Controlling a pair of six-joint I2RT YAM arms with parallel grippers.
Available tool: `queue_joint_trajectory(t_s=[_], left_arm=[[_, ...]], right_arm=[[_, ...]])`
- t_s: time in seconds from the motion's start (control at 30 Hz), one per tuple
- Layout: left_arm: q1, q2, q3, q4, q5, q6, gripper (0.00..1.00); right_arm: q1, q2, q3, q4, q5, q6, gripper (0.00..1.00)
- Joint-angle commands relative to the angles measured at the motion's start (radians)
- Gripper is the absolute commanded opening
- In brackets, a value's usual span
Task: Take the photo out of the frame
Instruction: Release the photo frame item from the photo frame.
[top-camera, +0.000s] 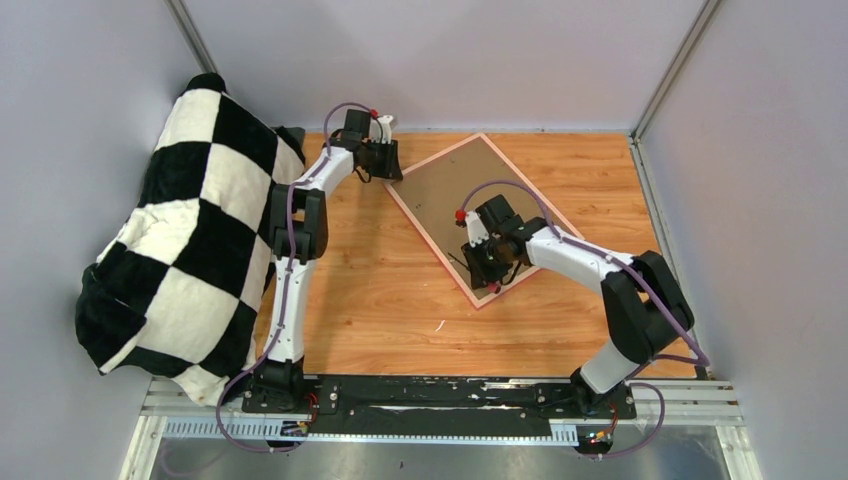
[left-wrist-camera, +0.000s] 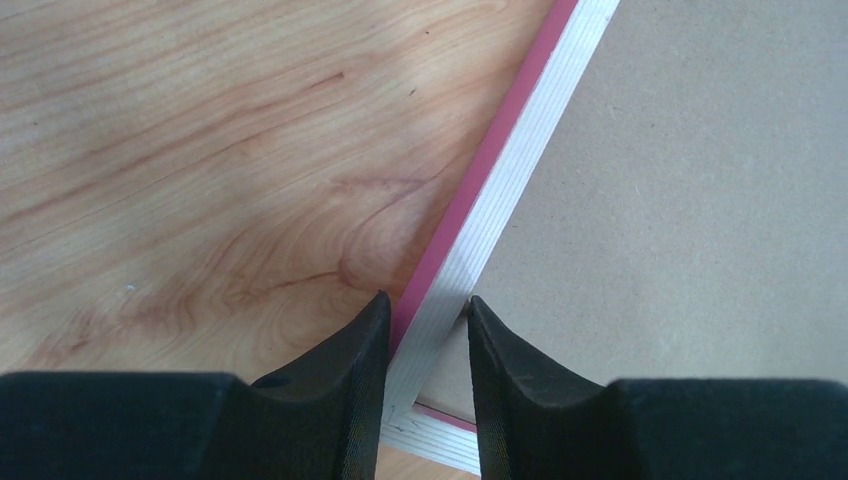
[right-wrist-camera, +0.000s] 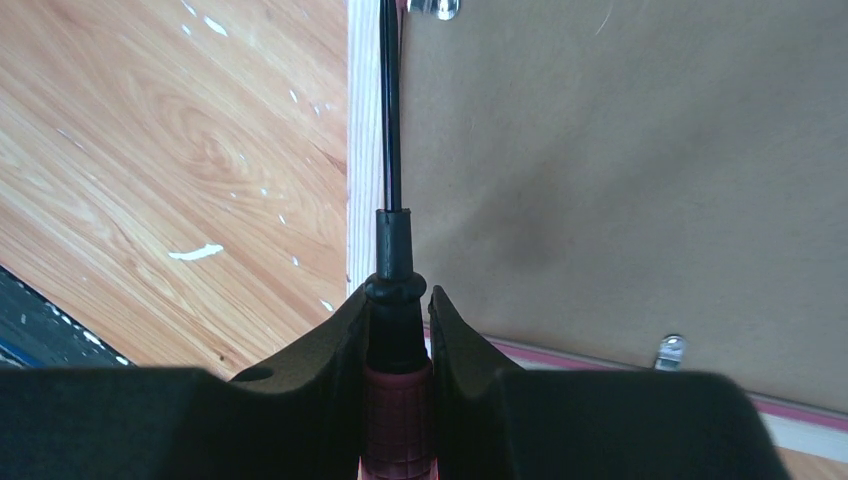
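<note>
The frame (top-camera: 428, 243) lies face down on the wooden table, its pink border round a brown backing board (top-camera: 450, 190). The photo is hidden under that board. My left gripper (top-camera: 385, 170) is at the frame's far-left corner. In the left wrist view its jaws (left-wrist-camera: 428, 300) straddle the white-and-pink rail (left-wrist-camera: 500, 190) and are still partly open. My right gripper (top-camera: 487, 275) hovers over the frame's near corner, shut (right-wrist-camera: 398, 295) on a red-handled screwdriver (right-wrist-camera: 393, 260). The black shaft runs along the seam between the rail and the backing board (right-wrist-camera: 620, 180).
A black-and-white checkered cloth (top-camera: 190, 230) is heaped at the left wall. Small metal clips (right-wrist-camera: 671, 350) hold the backing board at its edge. A white scrap (top-camera: 438, 325) lies on the wood near the front. Grey walls close in the table.
</note>
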Motion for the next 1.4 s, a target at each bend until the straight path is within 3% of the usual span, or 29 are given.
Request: queue_joint_trajectory(t_s=[0.0, 0.3, 0.67, 1.13, 1.37], left_arm=[[0.005, 0.03, 0.008, -0.076, 0.04, -0.014, 0.33], [0.01, 0.081, 0.076, -0.1, 0.082, -0.013, 0.36], [0.011, 0.165, 0.188, -0.153, 0.11, -0.003, 0.37], [0.009, 0.168, 0.183, -0.16, 0.16, 0.017, 0.37], [-0.025, 0.152, 0.168, -0.18, 0.09, 0.072, 0.21]], right_arm=[[-0.011, 0.05, 0.033, -0.118, -0.009, -0.039, 0.0], [-0.037, 0.015, 0.025, -0.142, 0.019, -0.087, 0.0], [-0.037, 0.107, 0.035, -0.149, -0.04, -0.097, 0.0], [-0.037, 0.104, 0.027, -0.135, -0.07, -0.073, 0.0], [-0.037, 0.127, 0.031, -0.102, -0.013, -0.035, 0.0]])
